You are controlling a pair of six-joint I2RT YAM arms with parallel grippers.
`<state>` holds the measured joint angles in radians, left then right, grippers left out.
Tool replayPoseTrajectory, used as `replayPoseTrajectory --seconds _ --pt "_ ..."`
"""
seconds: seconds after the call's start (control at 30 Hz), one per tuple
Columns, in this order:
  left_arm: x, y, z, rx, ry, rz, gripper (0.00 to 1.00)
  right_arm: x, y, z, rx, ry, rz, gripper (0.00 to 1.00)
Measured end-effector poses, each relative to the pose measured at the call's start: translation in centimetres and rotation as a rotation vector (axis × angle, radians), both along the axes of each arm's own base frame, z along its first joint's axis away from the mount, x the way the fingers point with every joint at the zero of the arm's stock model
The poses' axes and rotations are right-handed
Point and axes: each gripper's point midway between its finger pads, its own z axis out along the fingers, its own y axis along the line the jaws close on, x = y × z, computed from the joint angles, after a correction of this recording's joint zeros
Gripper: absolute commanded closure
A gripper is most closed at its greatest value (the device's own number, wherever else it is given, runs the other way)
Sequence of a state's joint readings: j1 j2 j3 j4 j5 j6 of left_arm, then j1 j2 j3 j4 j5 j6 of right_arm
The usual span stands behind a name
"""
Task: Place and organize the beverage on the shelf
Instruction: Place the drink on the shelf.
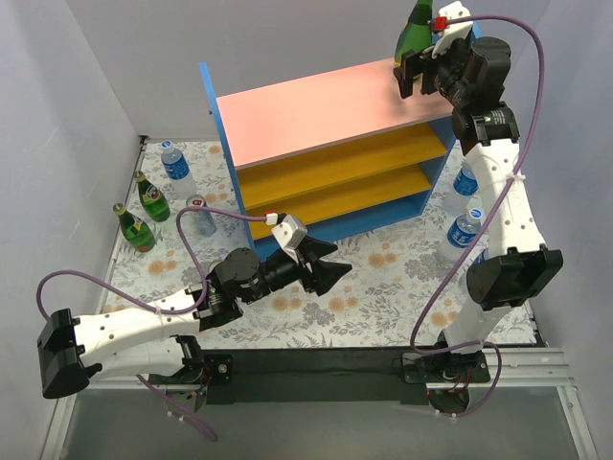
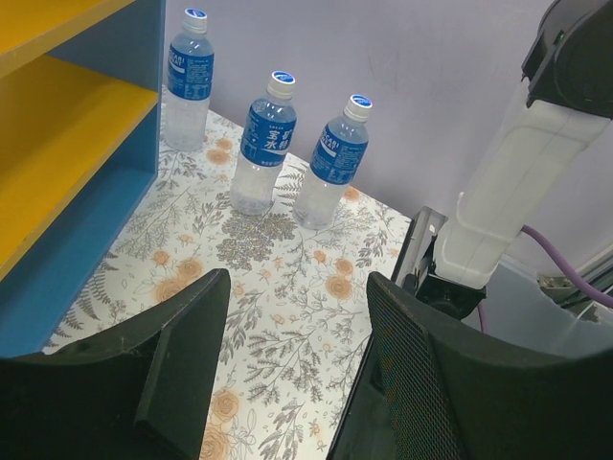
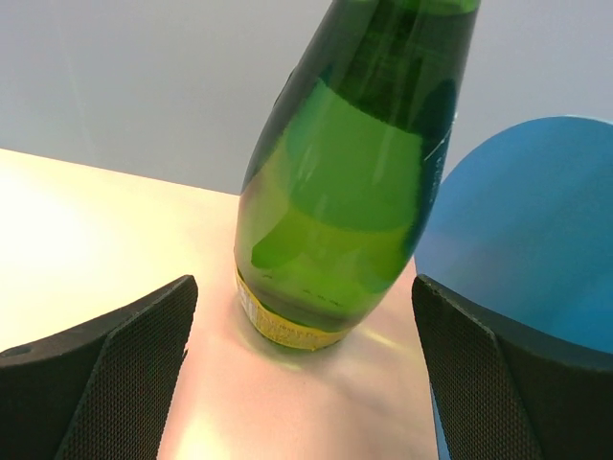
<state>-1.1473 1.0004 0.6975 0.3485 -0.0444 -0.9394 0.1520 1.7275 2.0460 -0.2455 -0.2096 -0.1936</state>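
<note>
A green glass bottle [image 1: 415,34] stands upright on the pink top board [image 1: 316,110] of the shelf, at its far right corner. My right gripper [image 1: 414,75] is open just in front of it. In the right wrist view the bottle [image 3: 354,182] stands between the spread fingers of that gripper [image 3: 305,287], untouched. My left gripper [image 1: 330,268] is open and empty above the floral mat in front of the shelf, as the left wrist view [image 2: 297,287] also shows. Two green bottles [image 1: 151,196] [image 1: 134,228], a plastic bottle [image 1: 176,168] and a silver-red can [image 1: 198,213] stand left of the shelf.
Three blue-labelled plastic bottles [image 2: 188,81] [image 2: 264,144] [image 2: 333,161] stand on the mat right of the shelf, near the right arm's base [image 2: 498,211]. The shelf's blue round side panel [image 3: 527,220] is close to the right finger. Grey walls enclose the table.
</note>
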Motion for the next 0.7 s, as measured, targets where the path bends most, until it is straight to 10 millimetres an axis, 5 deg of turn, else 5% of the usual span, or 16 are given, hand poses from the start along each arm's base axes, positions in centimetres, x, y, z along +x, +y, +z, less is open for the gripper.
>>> replayPoseTrajectory --seconds 0.47,0.7 --pt "-0.6 0.6 -0.6 0.044 0.009 -0.02 0.39 -4.7 -1.9 0.9 -0.013 -0.007 -0.038 0.02" --pt "-1.9 0.7 0.9 0.1 0.005 -0.09 0.29 -10.8 -2.3 2.6 -0.06 -0.068 0.022 0.02"
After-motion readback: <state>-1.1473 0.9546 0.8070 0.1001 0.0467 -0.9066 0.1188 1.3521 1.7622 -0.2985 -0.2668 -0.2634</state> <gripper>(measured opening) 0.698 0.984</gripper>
